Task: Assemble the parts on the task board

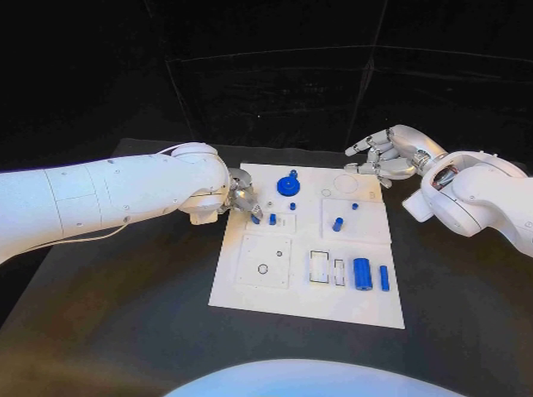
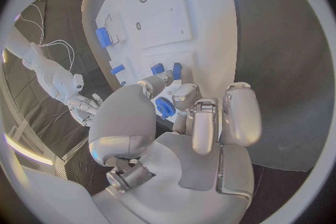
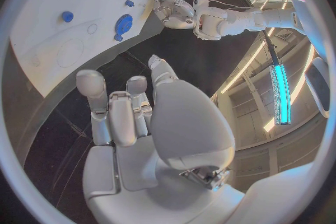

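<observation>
Black tabletop (image 1: 123,306) carries the white task board (image 1: 266,289), which lies lengthwise away from the robot, its far edge between the two hands. No writing or label can be read on the board or the arms.

Left hand (image 1: 241,198), at the end of the left arm (image 1: 99,203), rests over the board's left edge; from the head view its fingertips come down at a small blue part (image 1: 256,219), but whether they pinch it or merely touch it cannot be told, since the fingers cover the contact. The left wrist view shows that hand's fingers (image 2: 203,123) curled forward, with two small blue blocks (image 2: 168,70) just past the fingertips.

Right hand (image 1: 388,154) hovers off the board's far right corner, fingers loosely curled and apart, holding nothing; the right wrist view shows its fingers (image 3: 115,112) over bare tabletop beside the board's edge.

Blue gear (image 1: 290,184) with a knob stands near the board's far edge; in the left wrist view it is half hidden behind the fingers (image 2: 165,107). A blue cylinder (image 1: 362,274) and a thinner blue bar (image 1: 385,278) lie side by side at the near right. Small blue pegs (image 1: 338,223) stand in the board's middle right. The head and left wrist views show the near-end recesses, among them a dark-outlined rectangular slot (image 1: 320,266) and a small ring (image 1: 263,269).
</observation>
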Robot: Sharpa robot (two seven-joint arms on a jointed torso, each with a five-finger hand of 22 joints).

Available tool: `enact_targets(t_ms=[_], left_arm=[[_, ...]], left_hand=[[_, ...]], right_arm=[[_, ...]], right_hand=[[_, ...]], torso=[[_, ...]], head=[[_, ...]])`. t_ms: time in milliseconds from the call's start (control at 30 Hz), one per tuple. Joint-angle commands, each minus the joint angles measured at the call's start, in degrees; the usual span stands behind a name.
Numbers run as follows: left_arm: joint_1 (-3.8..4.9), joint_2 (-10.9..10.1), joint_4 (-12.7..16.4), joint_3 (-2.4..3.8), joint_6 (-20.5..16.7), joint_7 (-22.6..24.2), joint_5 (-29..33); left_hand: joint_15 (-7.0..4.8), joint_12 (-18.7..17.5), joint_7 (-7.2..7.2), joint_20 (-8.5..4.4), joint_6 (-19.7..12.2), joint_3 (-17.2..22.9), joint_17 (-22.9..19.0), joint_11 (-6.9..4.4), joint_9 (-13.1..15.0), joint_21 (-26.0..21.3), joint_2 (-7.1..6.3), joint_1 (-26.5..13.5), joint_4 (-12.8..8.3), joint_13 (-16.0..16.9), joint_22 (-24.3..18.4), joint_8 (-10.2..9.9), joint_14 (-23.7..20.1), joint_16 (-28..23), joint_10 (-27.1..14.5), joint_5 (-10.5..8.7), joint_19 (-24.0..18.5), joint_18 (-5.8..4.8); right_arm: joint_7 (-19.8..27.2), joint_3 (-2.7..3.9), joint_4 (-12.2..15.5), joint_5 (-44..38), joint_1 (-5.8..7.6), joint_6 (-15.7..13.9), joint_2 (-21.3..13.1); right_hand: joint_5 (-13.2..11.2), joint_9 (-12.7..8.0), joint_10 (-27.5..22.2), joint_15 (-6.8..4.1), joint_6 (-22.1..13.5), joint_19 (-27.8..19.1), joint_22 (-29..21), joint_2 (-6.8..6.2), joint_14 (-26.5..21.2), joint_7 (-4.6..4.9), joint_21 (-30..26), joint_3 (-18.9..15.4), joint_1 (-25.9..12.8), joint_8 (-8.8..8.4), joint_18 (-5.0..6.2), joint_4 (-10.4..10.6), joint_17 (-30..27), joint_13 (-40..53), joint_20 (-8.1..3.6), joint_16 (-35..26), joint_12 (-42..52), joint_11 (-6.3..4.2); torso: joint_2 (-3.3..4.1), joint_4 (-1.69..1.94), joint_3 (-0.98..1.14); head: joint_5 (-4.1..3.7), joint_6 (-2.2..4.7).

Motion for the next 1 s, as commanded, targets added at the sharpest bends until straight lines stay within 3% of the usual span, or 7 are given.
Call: enact_targets(t_ms=[33,433,1000], left_arm=[[-0.16,0.2,-0.3,-0.15,1.6,-0.9,-0.4],[-0.21,0.7,-1.1,-0.15,1.2,-0.7,-0.4],[-0.26,0.7,-0.9,-0.15,0.2,-0.3,-0.4]], left_hand=[[-0.45,0.5,-0.18,-0.41,0.6,-3.3,15.1,-0.08,-0.5,0.0,0.35,-0.6,1.0,0.5,0.2,-0.5,5.9,0.2,0.4,-0.27,0.1,0.17],[-0.52,1.3,-0.22,-0.62,2.1,-14.8,15.1,-0.12,-2.3,0.4,1.86,-0.7,4.2,1.7,1.0,-1.4,5.9,0.2,0.8,-0.48,0.4,0.05],[-0.61,1.9,-0.41,-0.69,2.9,-20.1,15.1,-0.24,-3.1,0.7,2.66,0.5,5.4,2.6,1.6,-1.6,5.9,0.2,1.3,-0.41,0.6,-0.06]], right_arm=[[0.4,0.04,0.1,-0.1,0.11,0.1,0.0],[-0.1,0.04,0.1,-0.1,0.12,-0.1,-0.1],[-0.1,0.04,0.1,-0.1,0.12,0.0,-0.1]], right_hand=[[0.1,-0.1,0.0,-0.36,-0.2,0.0,-0.1,0.12,2.1,0.05,-0.3,-0.1,-0.6,0.26,0.77,0.5,-0.1,-0.1,-0.23,-0.4,0.4,0.13],[0.6,-0.1,0.1,-0.36,-0.3,0.1,-0.1,0.43,2.1,0.03,-0.4,-0.2,-1.2,0.42,0.77,1.1,-0.1,-0.1,-0.22,-0.4,0.6,0.12],[0.8,-0.1,0.1,-0.37,-0.3,0.1,-0.1,0.44,2.1,0.03,-0.4,-0.1,-1.2,0.44,0.77,1.1,-0.1,-0.1,-0.22,-0.5,0.7,0.11]], torso=[[-0.03,-0.01,0.01],[-0.07,-0.02,0.01],[-0.03,0.02,-0.03]], head=[[-0.09,0.00],[-0.02,0.04],[-0.09,-0.01]])
